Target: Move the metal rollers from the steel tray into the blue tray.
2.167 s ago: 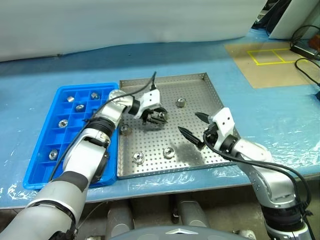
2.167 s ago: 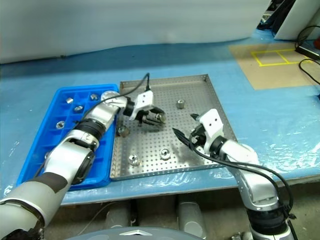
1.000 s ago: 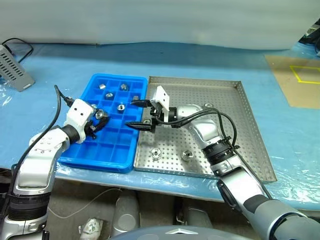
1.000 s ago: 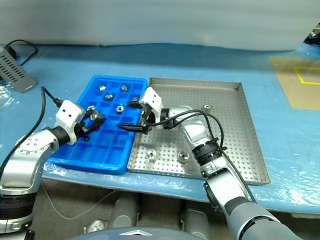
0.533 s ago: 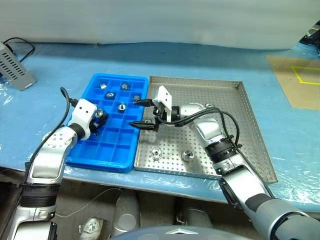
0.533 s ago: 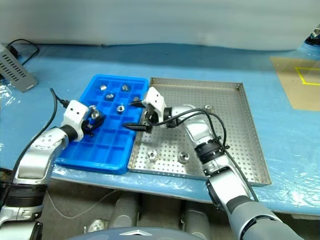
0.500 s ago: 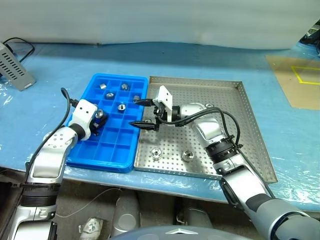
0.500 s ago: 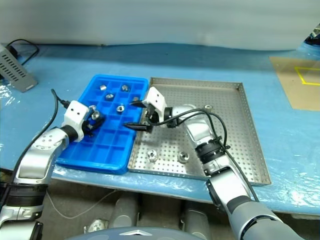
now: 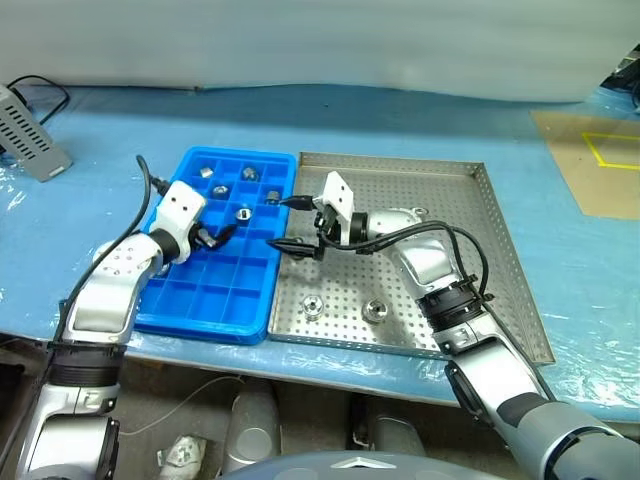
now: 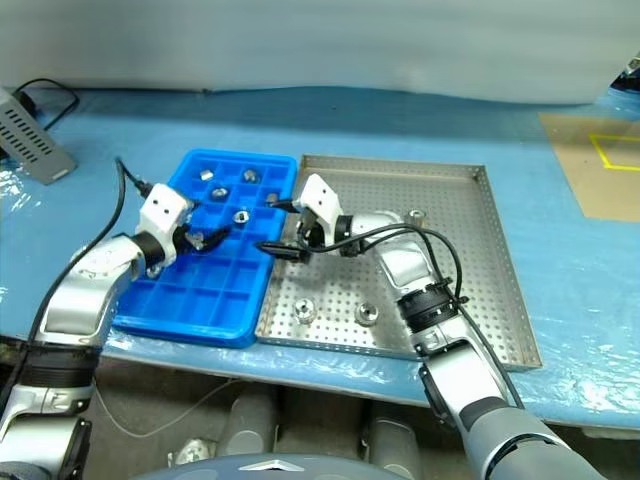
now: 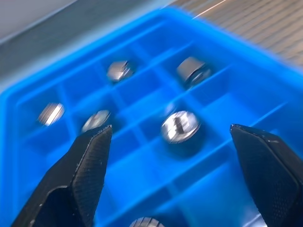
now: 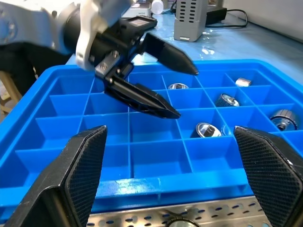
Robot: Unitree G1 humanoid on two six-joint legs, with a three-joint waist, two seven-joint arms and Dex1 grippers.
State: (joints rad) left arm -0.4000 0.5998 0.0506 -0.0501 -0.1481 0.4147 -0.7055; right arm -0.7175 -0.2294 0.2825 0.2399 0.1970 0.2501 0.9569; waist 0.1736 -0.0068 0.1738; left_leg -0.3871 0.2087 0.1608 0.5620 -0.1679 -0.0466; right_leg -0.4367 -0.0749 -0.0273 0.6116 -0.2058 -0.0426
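Several rollers [image 9: 241, 211] are lodged in the blue tray [image 9: 216, 305], over which the left gripper [image 9: 219, 236] is spread empty (release judged done). Four rollers are left in the steel tray [image 9: 470, 290]; the right gripper [image 9: 290, 224] is held apart, ready.
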